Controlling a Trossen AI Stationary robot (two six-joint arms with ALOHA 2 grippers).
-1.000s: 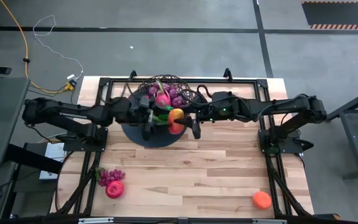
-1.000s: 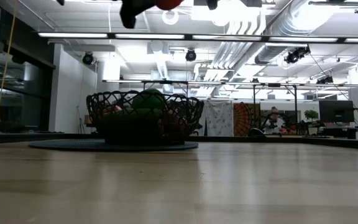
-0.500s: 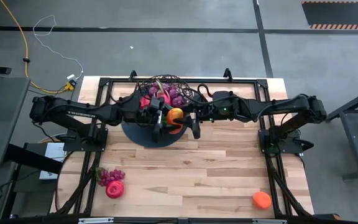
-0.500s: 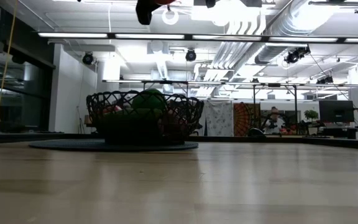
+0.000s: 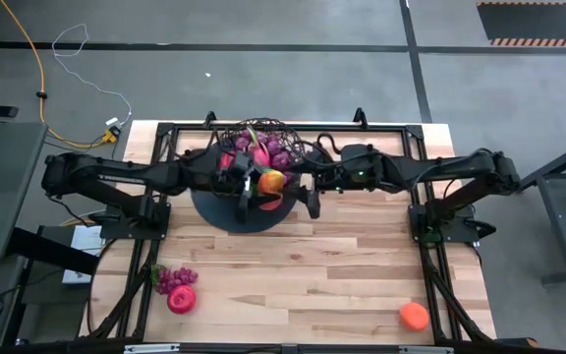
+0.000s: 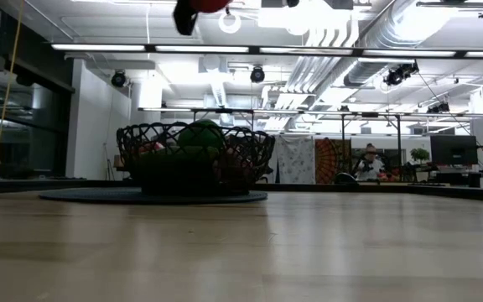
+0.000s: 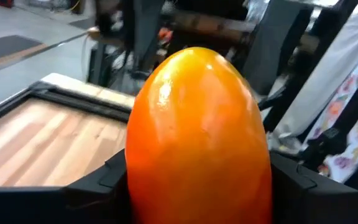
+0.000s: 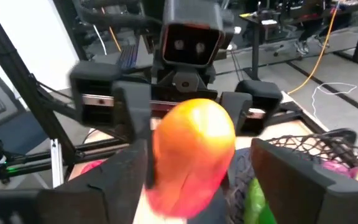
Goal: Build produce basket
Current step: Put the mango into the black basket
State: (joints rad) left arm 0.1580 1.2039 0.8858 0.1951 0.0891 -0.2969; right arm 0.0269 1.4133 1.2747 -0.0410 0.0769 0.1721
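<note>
The black wire basket (image 5: pixel 263 147) (image 6: pixel 195 155) stands on a flat dark disc (image 5: pixel 226 214) at the table's far middle. It holds purple grapes, pink dragon fruit and green pieces. An orange-red oval fruit (image 5: pixel 270 182) (image 8: pixel 194 149) hangs high over the basket's near rim, between both arms. My left gripper (image 5: pixel 249 192) (image 7: pixel 197 186) is shut on it. My right gripper (image 5: pixel 308 197) (image 8: pixel 197 193) is open; its fingers stand wide on either side of the fruit. My left gripper pinches the orange-red fruit between its two fingers, one on each side of its belly (image 7: pixel 135 168). The fingers (image 8: pixel 126 109) come roughly level from the table's left. The fruit is lifted clear, high above the basket.
A bunch of purple grapes (image 5: pixel 173 278) and a red fruit (image 5: pixel 181 299) lie near the table's near left corner. An orange (image 5: pixel 414 315) lies near the near right corner. Bare wood spans the table's middle and near side.
My left gripper moved right toward the fruit, then shifted a little back toward the left and far edge. The fruit moved with it, closer over the basket. My right gripper stayed almost where it was.
</note>
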